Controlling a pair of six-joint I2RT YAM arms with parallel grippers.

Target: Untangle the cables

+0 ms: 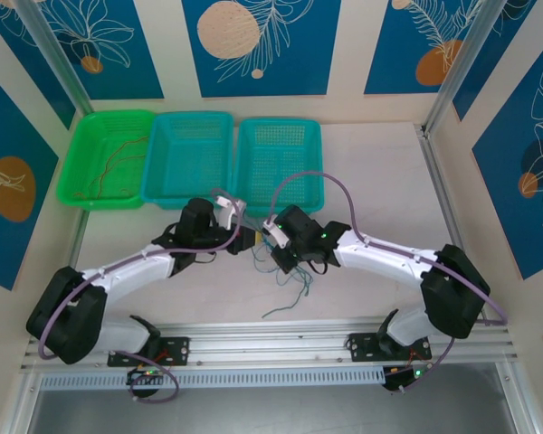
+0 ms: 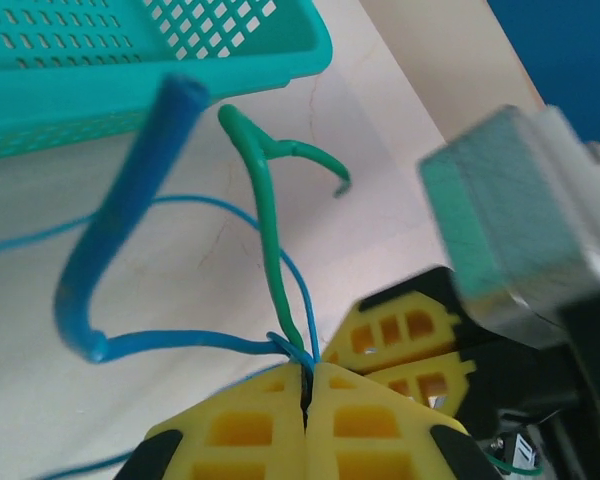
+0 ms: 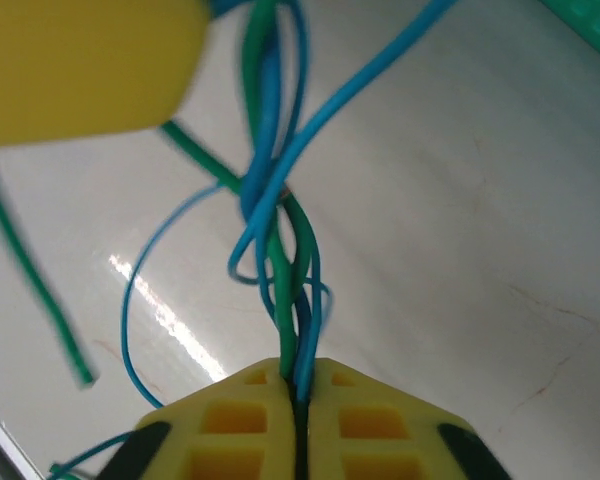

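The cables are thin blue and green wires twisted together. In the top view the tangle (image 1: 285, 271) hangs between both grippers at mid-table, with loose ends trailing toward the near edge. My left gripper (image 2: 307, 368) is shut on a blue cable (image 2: 180, 345) and a green cable (image 2: 268, 230) right at its tips. Just beside it, my right gripper (image 3: 298, 368) is shut on a twisted green cable (image 3: 280, 290) and blue cable (image 3: 330, 110). From above, the left gripper (image 1: 250, 242) and right gripper (image 1: 270, 246) nearly touch. A thin red/orange wire (image 1: 118, 158) lies in the green basket.
Three baskets stand in a row at the back: a green basket (image 1: 77, 145) at the left and two teal baskets (image 1: 188, 117) (image 1: 281, 122). One teal basket's rim (image 2: 180, 70) is close behind the left gripper. Metal rails run along the near edge.
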